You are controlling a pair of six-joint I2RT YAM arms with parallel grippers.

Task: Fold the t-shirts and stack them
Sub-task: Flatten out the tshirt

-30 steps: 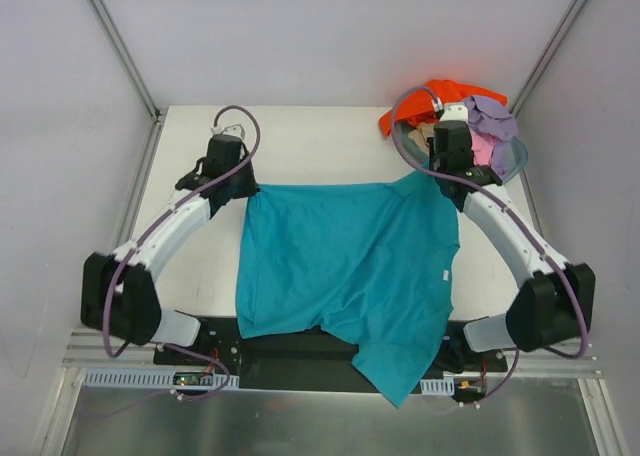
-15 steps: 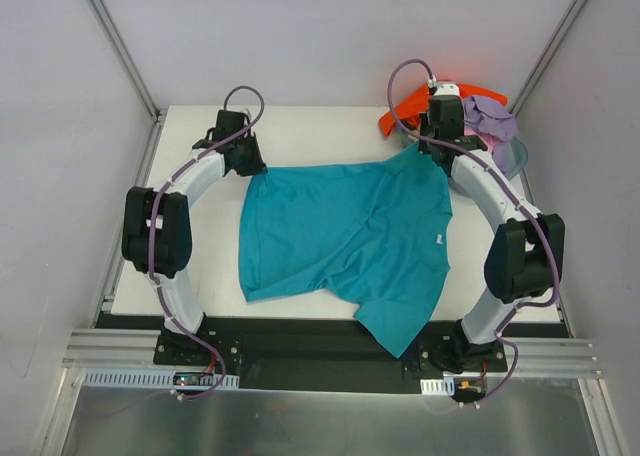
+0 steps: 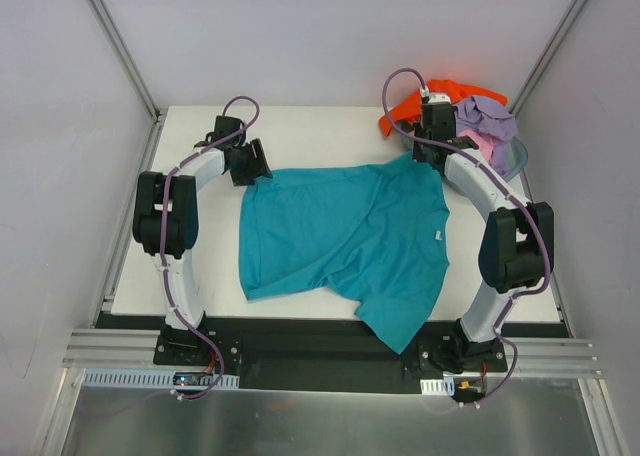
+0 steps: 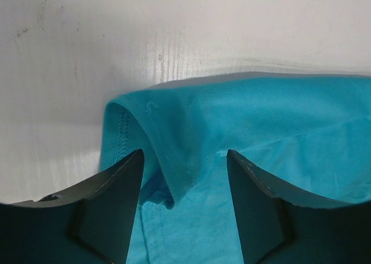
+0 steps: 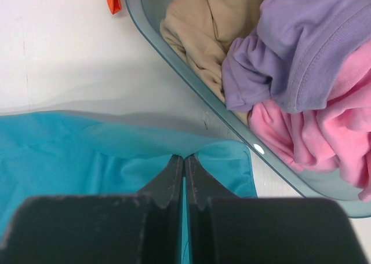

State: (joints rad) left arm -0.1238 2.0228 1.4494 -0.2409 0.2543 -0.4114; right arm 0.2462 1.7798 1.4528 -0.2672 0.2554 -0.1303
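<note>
**Table** point(image 3: 320, 136): a white top that carries everything else, seen from above with both arm bases at its near edge.

**Teal t-shirt** point(image 3: 345, 241): lies spread and mostly flat across the middle of the table. Its far edge runs between the two grippers, and one lower corner hangs over the near edge between the arm bases. A few creases cross its middle.

**Left arm** point(image 3: 165, 216) and **right arm** point(image 3: 510, 241): each reaches to a far corner of the teal t-shirt.

**Basin** point(image 3: 512, 161): grey-blue and round, at the far right corner of the table, just beside the right gripper. The right wrist view shows its translucent wall point(image 5: 148, 26).

**Orange t-shirt** point(image 3: 425, 96): draped at the basin's far-left side.

**Lavender t-shirt** point(image 3: 490, 116), **pink t-shirt** point(image 3: 482, 148) and **beige t-shirt** point(image 5: 203, 26): bunched together inside the basin, the lavender uppermost.

**Left gripper** point(image 3: 252, 164): at the far left corner of the teal t-shirt. The wrist view point(image 4: 184, 157) shows the jaws parted, with a raised fold of the stitched hem lying loose between them.

**Right gripper** point(image 3: 428, 146): at the far right corner. The wrist view point(image 5: 184, 160) shows the jaws clenched together, pinching the teal cloth, which tents up to the tips.

**Neck tag** point(image 3: 437, 236): small and white, on the teal t-shirt's right side.
</note>
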